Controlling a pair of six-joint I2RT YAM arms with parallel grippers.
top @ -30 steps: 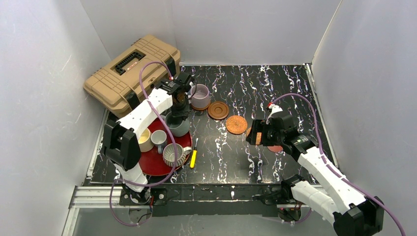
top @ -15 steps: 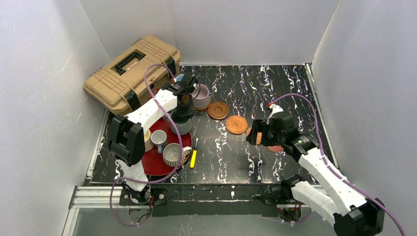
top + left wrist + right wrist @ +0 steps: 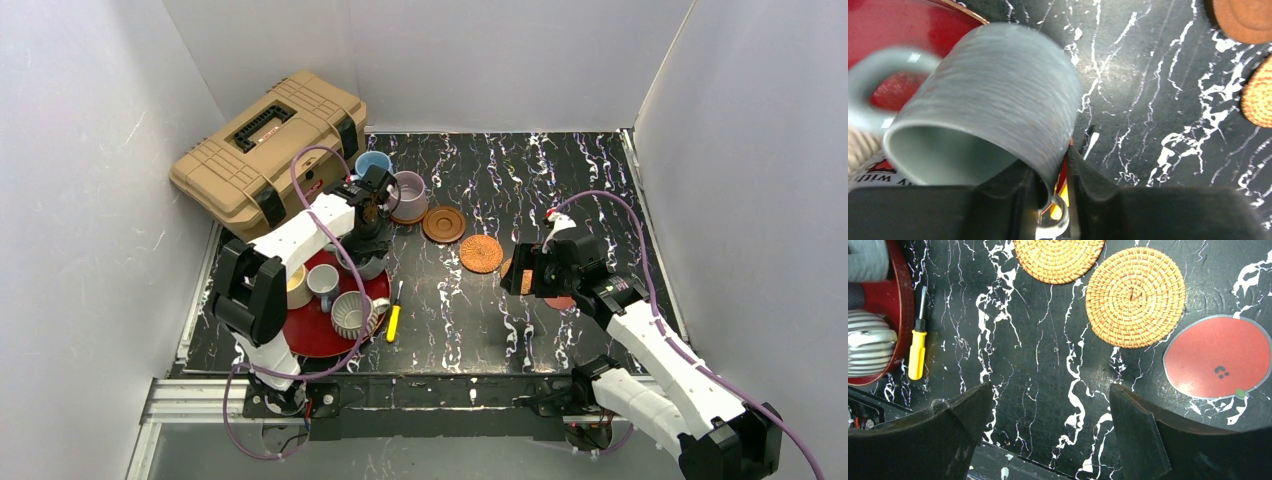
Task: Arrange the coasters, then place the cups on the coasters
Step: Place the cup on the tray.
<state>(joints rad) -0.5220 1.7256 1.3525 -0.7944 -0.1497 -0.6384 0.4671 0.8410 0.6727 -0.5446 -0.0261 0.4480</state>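
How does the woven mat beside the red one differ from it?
The woven coaster is orange-brown with a coiled basket texture; the red coaster is smooth and evenly coloured. The woven coaster has a bare edge, while the red coaster has a pale outline, small dark marks and a green speck. Both lie flat on the black marbled table, with no cup on them.

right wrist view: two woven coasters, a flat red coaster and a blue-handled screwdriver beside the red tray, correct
No: the screwdriver has a yellow handle, not blue, as the right wrist view shows. The rest stands: two woven coasters, a flat red coaster, and it lies beside the red tray.
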